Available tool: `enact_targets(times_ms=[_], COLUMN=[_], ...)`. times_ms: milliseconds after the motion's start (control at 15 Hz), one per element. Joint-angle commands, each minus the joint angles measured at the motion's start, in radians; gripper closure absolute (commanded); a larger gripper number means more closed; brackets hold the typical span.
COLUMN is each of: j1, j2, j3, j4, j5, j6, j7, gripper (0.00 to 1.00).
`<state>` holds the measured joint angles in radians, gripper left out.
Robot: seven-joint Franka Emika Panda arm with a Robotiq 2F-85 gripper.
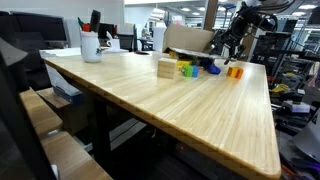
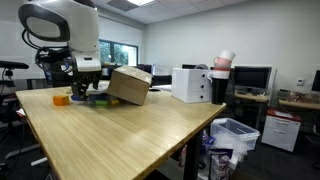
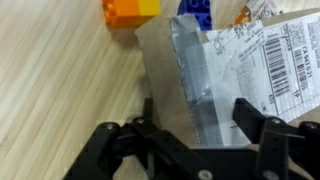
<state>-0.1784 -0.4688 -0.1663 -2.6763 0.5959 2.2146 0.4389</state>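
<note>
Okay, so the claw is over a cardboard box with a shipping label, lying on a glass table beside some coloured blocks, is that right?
Not quite. The table is wood, not glass; its grain shows plainly in the wrist view. The rest holds: the claw is over the cardboard box with the shipping label, beside the coloured blocks.

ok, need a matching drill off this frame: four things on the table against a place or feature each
1 orange block
2 blue block
3 cardboard box
4 white cup

A things stick out of its top
B barcode label, right under the gripper
C wrist view, top left
D wrist view, top edge, middle

Pairs: 1-C, 2-D, 3-B, 4-A
</note>
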Motion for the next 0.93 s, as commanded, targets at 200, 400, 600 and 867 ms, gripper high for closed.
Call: enact_targets(times_ms=[200, 400, 600, 867], j1=[-0.015, -0.017, -0.020, -0.024], j2=[-0.051, -0.067, -0.086, -0.106], j3=[0.011, 0.015, 0.021, 0.032], j4=[-0.040, -0.047, -0.051, -0.047], j5=[0.049, 0.050, 0.040, 0.020], j6=[0.010, 0.011, 0.004, -0.024], j7=[-0.007, -0.006, 0.000, 0.014], gripper=[0.63, 0.79, 0.96, 0.99])
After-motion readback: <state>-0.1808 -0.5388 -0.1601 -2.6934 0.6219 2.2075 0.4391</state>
